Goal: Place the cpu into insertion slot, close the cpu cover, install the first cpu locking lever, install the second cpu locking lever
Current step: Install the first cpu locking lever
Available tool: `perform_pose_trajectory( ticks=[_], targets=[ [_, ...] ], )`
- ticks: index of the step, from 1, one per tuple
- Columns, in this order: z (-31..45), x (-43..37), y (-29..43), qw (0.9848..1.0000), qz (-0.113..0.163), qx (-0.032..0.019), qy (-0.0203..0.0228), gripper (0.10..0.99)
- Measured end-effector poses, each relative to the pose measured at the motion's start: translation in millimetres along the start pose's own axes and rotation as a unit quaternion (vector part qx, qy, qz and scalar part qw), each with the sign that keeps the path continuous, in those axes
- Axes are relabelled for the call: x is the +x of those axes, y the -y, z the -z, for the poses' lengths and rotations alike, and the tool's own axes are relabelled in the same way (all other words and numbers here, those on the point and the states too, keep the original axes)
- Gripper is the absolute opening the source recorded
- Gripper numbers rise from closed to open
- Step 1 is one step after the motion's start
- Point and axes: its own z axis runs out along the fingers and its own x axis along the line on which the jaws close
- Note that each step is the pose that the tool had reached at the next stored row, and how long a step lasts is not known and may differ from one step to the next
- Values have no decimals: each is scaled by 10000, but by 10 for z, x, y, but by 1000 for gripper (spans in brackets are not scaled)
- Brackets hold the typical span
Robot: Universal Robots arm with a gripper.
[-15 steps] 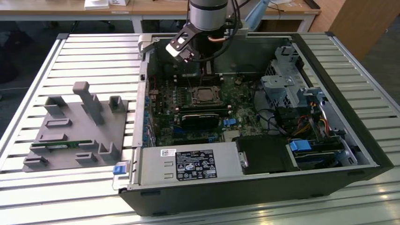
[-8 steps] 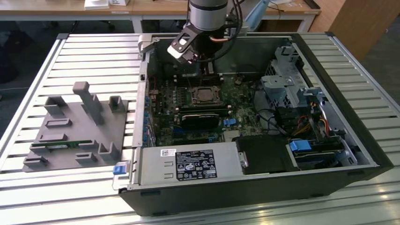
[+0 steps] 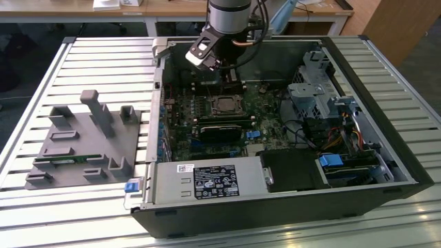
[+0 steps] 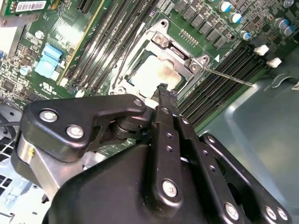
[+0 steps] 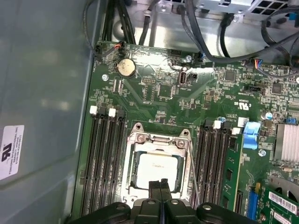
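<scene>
1. Lying open on the slatted table (image 3: 103, 57), the computer case (image 3: 276, 217) exposes its green motherboard (image 3: 180, 139).
2. Gripper (image 3: 230, 77): fingers pressed together, holding nothing; in the exterior view it stands at 12 o'clock from the insertion slot (image 3: 226, 105).
3. Cpu cover (image 5: 160, 138): flat over the slot.
4. Cpu (image 5: 156, 169): seated in the slot, visible through the cover's window.

Print on the power supply label (image 3: 214, 182) and case sticker (image 5: 11, 151) is unreadable.
</scene>
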Motion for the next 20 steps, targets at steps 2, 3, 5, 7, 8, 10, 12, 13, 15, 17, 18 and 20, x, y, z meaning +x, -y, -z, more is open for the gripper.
perform_pose_trajectory(
  ticks=[2,3,5,7,8,10,12,13,15,17,18,20],
  targets=[
    [0,0,0,10000,32,0,-1,122],
    [0,0,0,10000,45,0,-2,122],
    [0,0,0,10000,66,0,-3,122],
    [0,0,0,10000,83,0,-3,122],
    [0,0,0,10000,90,0,-4,122],
    [0,0,0,9999,102,0,-4,122],
    [0,0,0,9999,113,0,-5,122],
    [0,0,0,9999,158,-1,-7,122],
    [0,0,0,9998,187,-1,-8,122],
    [0,0,0,9998,215,-1,-9,122],
    [0,0,0,9997,227,-1,-9,122],
    [0,0,0,9997,251,-1,-10,122]
  ],
)
